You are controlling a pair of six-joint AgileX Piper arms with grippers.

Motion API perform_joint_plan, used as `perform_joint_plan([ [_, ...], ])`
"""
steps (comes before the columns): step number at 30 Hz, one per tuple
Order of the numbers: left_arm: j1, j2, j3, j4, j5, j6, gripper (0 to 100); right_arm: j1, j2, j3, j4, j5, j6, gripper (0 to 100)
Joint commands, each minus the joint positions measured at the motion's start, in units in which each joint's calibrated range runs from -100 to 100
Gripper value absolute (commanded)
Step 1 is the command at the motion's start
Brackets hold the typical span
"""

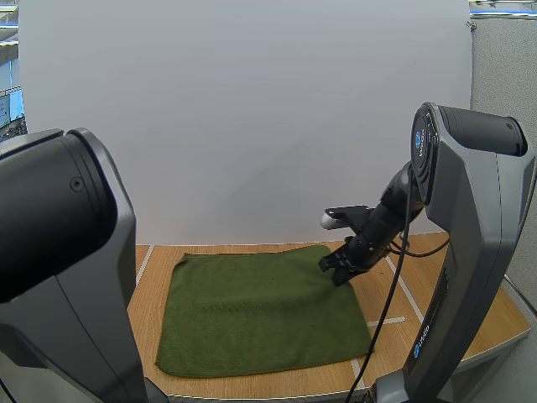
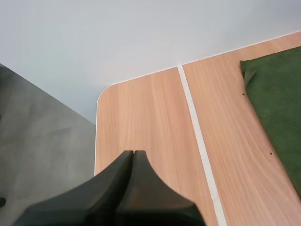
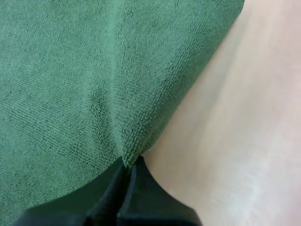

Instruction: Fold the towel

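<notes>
My right gripper (image 1: 338,270) is pressed together on the towel (image 1: 260,306), with a narrow ridge of green cloth at the hem pinched between its tips. From that pinch the cloth rises in a small tent, and the rest of the towel spreads flat on the table (image 1: 419,294) ahead of and to one side of the fingers. Bare wood lies on the other side of them. My left gripper (image 2: 133,155) is closed on nothing, its fingers lying together as one dark wedge above bare table. A white tape line (image 2: 200,141) runs just to the right of it, and one corner of the towel lies beyond that line, well apart from the tips. I judge the fold as barely begun: one edge is gripped and no layer is turned over. Risk one: the bite is shallow and sits right at the hem, so a quick lift can pull the cloth out of the tips. Risk two: nothing anchors the opposite side, so a sideways pull may drag the whole towel across the wood instead of folding it. Risk three: a lift from a single point folds the cloth on a diagonal and leaves the edges misaligned. Raise slowly and check the pinch before travelling.
</notes>
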Motion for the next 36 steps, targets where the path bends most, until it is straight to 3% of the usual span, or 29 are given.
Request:
perform_joint_plan([
  [1, 0.01, -0.42, -0.49, -2.84, 4.92, 0.18, 0, -3.87, -1.0, 0.29, -1.59, 0.02, -2.83, 0],
  [8, 0.01, -0.42, -0.49, -3.47, 6.44, 0.18, 0, -6.46, -1.0, 0.29, -2.08, -0.9, -4.43, 0],
  [20, 0.01, -0.42, -0.49, -4.12, 9.68, 0.18, 0, -6.64, -1.0, 0.29, -2.08, -4.06, -4.23, 0],
  [21, 0.01, -0.42, -0.49, -4.12, 10.08, 0.18, 0, -6.64, -1.0, 0.29, -2.08, -3.93, -4.23, 5],
  [23, 0.01, -0.42, -0.49, -4.12, 11.76, 0.18, 0, -6.64, -1.0, 0.29, -2.08, -3.7, -4.23, 30],
  [25, 0.01, -0.42, -0.49, -4.12, 13.47, 0.18, 0, -6.64, -1.0, 0.29, -2.08, -3.49, -4.14, 68],
  [27, 0.01, -0.42, -0.49, -4.26, 14.2, 0.18, 0, -6.64, -1.0, 0.29, -2.08, -3.42, -4.14, 97],
  [33, 0.01, -0.42, -0.49, -5.14, 16.28, 0.18, 0, -6.64, -2.17, 0.29, -1.39, -3.66, -4.14, 100],
  [36, -1.3, -0.42, -0.36, -5.19, 16.28, 0.18, 0, -6.64, -3.29, -0.01, 1.05, -4.12, -4.14, 100],
])
